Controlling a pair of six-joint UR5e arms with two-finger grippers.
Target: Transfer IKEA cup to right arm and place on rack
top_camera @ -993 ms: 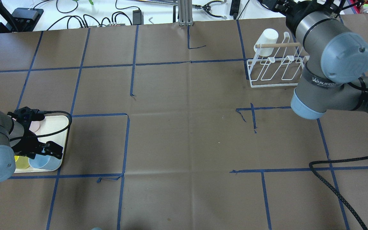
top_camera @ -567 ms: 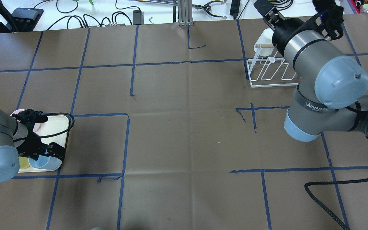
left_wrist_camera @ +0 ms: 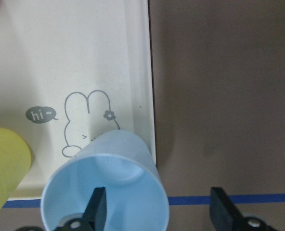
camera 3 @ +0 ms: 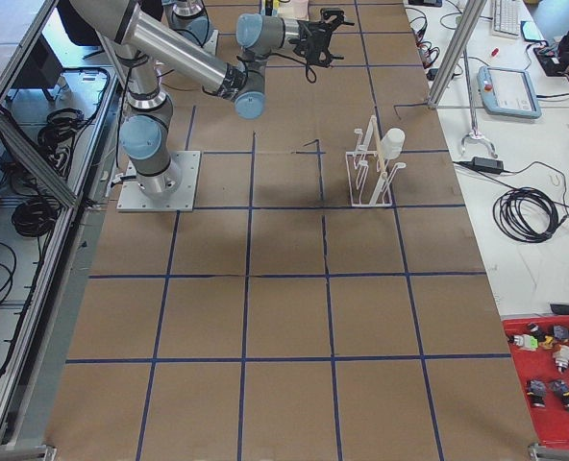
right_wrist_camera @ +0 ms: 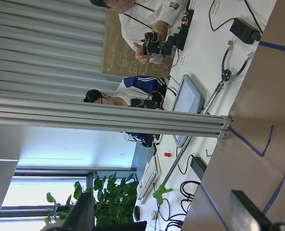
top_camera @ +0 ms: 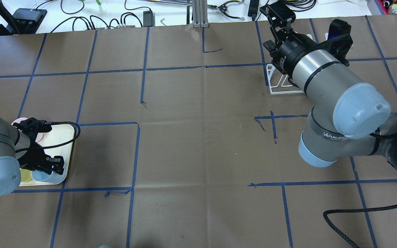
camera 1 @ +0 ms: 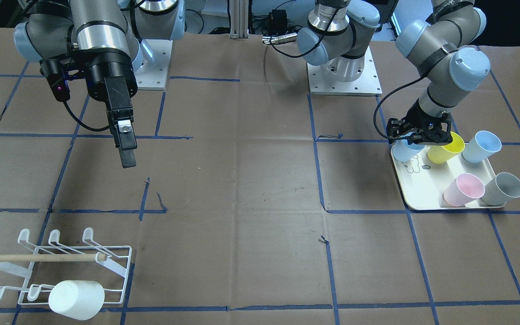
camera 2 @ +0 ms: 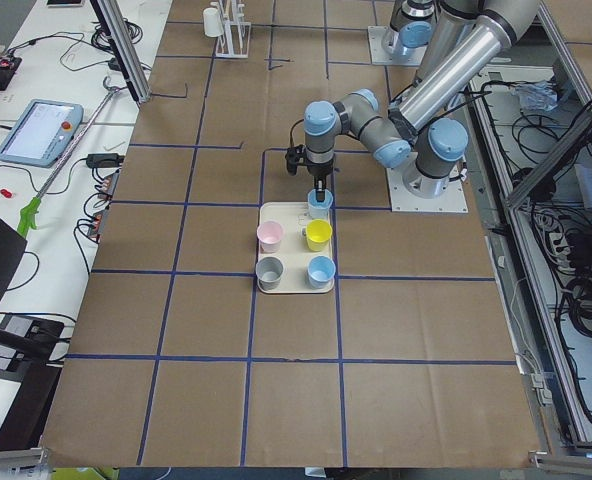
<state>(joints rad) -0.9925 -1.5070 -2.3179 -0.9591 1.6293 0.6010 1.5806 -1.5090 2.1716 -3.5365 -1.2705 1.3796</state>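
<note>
Cup (left_wrist_camera: pixel 104 192), pale blue, stands mouth-up, long axis vertical, in a corner of the cream tray (left_wrist_camera: pixel 84 57), the left end effector (left_wrist_camera: pixel 158 199) spread astride its wall. The right end effector (right_wrist_camera: pixel 166 211), also spread, hangs over the brown, blue-taped tabletop (camera 1: pixel 242 180).

We look on a counter (top_camera: pixel 198 155) papered in brown and ruled into squares with blue tape (top_camera: pixel 145 62). In the overhead view, at twelve o'clock, a white bench (top_camera: pixel 174 10) carries black cables (top_camera: pixel 128 14) beside an aluminium post (top_camera: pixel 198 13). In the right wrist view, at seven o'clock, a leafy plant (right_wrist_camera: pixel 111 202) stands near a bright window (right_wrist_camera: pixel 36 211).
</note>
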